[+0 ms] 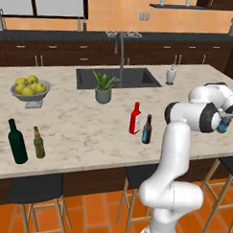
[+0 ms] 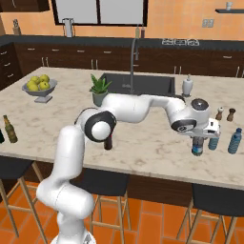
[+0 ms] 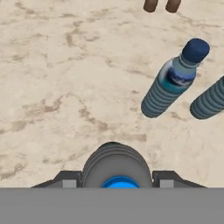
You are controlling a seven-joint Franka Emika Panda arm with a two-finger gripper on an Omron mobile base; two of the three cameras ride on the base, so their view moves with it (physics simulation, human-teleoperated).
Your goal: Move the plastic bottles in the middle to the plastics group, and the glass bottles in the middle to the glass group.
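Observation:
My gripper (image 2: pixel 199 139) is shut on the plastic bottle (image 3: pixel 116 162), a stubby clear-bluish bottle (image 2: pixel 197 147) with a blue label, held upright low over the counter's right end; its fingers (image 3: pixel 70 179) flank the bottle. Whether the bottle touches the counter I cannot tell. Just beyond it stands the plastics group: one blue bottle (image 3: pixel 173 81) (image 2: pixel 213 142) and a second (image 2: pixel 234 141). In the middle stand the glass bottles, red (image 1: pixel 135 118) and dark brown (image 1: pixel 146 129). The glass group, a green wine bottle (image 1: pixel 16 142) and an olive bottle (image 1: pixel 38 143), stands at the left front.
Two small brown shakers (image 2: pixel 225 114) stand behind the blue bottles. A potted plant (image 1: pixel 104 87), sink (image 1: pixel 117 78), white dispenser (image 1: pixel 171 74) and lemon bowl (image 1: pixel 30 89) sit further back. Stools (image 1: pixel 36 189) line the near counter edge.

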